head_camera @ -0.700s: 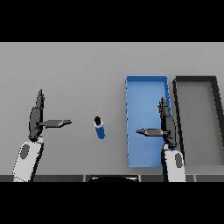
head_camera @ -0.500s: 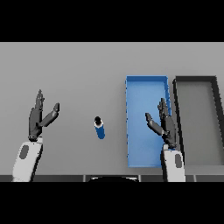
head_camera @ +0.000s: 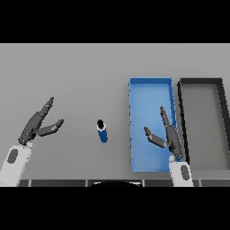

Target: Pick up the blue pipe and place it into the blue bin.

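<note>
- Left hand (head_camera: 35, 127): dark grey, with slim tapered fingers and a thumb.
- Right hand (head_camera: 168, 134): the same dark grey and slim build.
- Each forearm is white, with a grey oval patch near the wrist.

No readable text or markings.

A bare sorting bench rather than a home: a plain grey table (head_camera: 67, 67) fills the frame, with an open blue rectangular bin (head_camera: 150, 90) and a black rectangular bin (head_camera: 202, 83) (side by side) at right.
</note>
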`<move>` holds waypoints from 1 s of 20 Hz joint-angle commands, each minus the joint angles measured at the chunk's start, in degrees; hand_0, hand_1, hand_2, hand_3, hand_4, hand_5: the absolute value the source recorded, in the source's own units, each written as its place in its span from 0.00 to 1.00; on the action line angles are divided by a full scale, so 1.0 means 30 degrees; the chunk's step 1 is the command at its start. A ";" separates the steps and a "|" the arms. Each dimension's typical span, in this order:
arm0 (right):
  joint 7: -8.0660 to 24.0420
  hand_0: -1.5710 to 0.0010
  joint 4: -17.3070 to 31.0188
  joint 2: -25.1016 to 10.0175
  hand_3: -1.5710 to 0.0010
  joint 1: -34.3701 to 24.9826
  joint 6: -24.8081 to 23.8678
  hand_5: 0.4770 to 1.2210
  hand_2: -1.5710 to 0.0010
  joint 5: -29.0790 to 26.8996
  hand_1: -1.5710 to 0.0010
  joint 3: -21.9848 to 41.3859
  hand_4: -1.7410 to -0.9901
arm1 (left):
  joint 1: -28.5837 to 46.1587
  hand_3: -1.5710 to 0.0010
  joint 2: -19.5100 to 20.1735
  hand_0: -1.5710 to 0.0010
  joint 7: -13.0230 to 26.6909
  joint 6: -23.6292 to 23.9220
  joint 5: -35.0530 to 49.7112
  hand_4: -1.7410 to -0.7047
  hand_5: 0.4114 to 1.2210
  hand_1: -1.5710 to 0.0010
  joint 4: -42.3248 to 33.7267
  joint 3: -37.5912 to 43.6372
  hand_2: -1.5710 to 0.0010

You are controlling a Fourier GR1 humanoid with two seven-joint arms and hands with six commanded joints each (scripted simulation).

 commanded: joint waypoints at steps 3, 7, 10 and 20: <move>0.0257 1.00 -0.0381 -0.0317 1.00 0.0069 0.0047 0.16 1.00 0.0019 1.00 -0.0113 0.74 | 0.0414 1.00 0.0322 1.00 -0.0313 -0.1177 0.0397 0.63 0.23 1.00 -0.0922 -0.0406 1.00; -0.0058 1.00 -0.0001 -0.0247 1.00 -0.0235 0.0092 0.18 1.00 0.0156 1.00 0.0038 0.72 | 0.0990 1.00 0.0621 1.00 -0.0363 -0.2828 0.0364 0.61 0.15 1.00 -0.2211 -0.1603 1.00; -0.0339 1.00 -0.0057 -0.0217 1.00 0.0078 0.0142 0.18 1.00 0.0332 1.00 0.0231 0.71 | 0.1505 1.00 0.0074 1.00 0.0015 -0.3112 0.0041 0.56 0.11 1.00 -0.3356 -0.2785 1.00; 0.0340 1.00 -0.0976 0.0000 1.00 0.0520 -0.0006 0.20 1.00 0.0307 1.00 0.0363 0.68 | 0.0126 1.00 -0.3733 1.00 0.0244 -0.1833 -0.2904 0.52 0.07 1.00 -0.1237 -0.5447 1.00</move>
